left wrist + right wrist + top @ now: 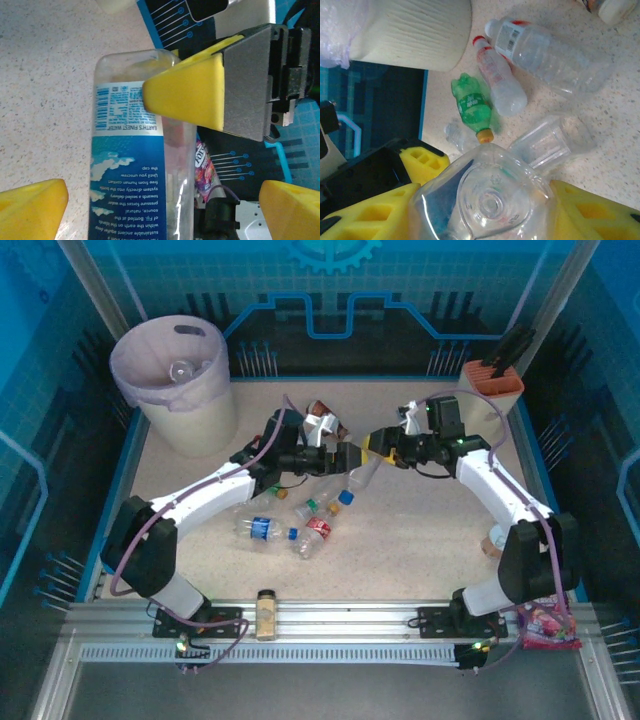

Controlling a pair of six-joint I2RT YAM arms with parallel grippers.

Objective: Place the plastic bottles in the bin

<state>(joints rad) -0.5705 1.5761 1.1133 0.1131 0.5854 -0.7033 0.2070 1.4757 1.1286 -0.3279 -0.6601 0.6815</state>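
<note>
**A:** What does the right claw (378, 446) have?

**B:** It is closed tight on the base end of a clear, blue-labelled bottle (130, 165). The base faces its wrist camera.

**A:** And the left claw (343, 458)?

**B:** It is spread wide and holds nothing. Its fingers (32, 207) sit either side of the bottle's printed middle, apart from it.

**A:** How will the bottle handle?

**B:** It looks empty, so probably light, thin-walled, slick and easy to dent. I'd grip it gently across the middle.

**A:** Where is the bin (195, 415)?

**B:** At the far left corner of the counter (430, 530), well apart from both claws. More bottles (262, 528) lie below them.
</note>
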